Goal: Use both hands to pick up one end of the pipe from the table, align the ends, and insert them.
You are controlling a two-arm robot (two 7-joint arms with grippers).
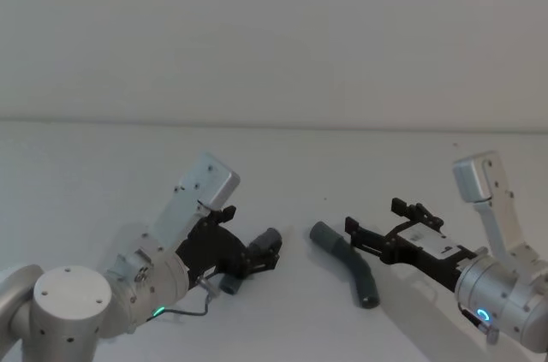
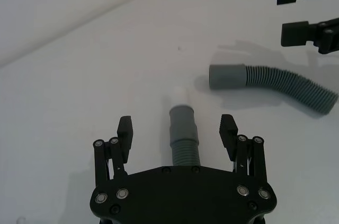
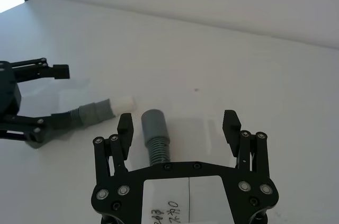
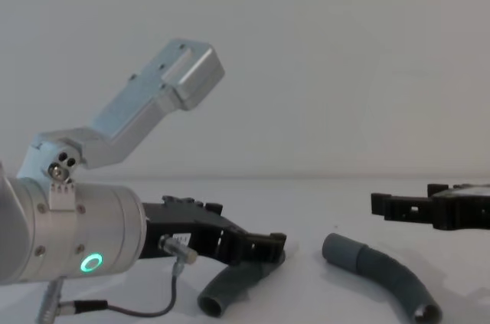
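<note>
Left tool (image 2: pixel 176 126): spread, straddling white-spigot hose piece (image 3: pixel 90 113) lying on table (image 1: pixel 103 174) | Right tool (image 3: pixel 178 121): spread, flanking plain-cuff hose piece (image 2: pixel 275 81), off-centre | Ends: apart | Judgement: both tools set behind cuffs, leaving ends free for mating.

A: Location of the two hose pieces?

B: Both lie on the table (image 1: pixel 103 174). The left hose piece (image 1: pixel 268 240) lies between the spread fingers of the left gripper (image 1: pixel 265 256), touching neither. The right hose piece (image 1: pixel 347 261) lies apart, to its right, beneath the right gripper (image 1: pixel 374 216).
</note>
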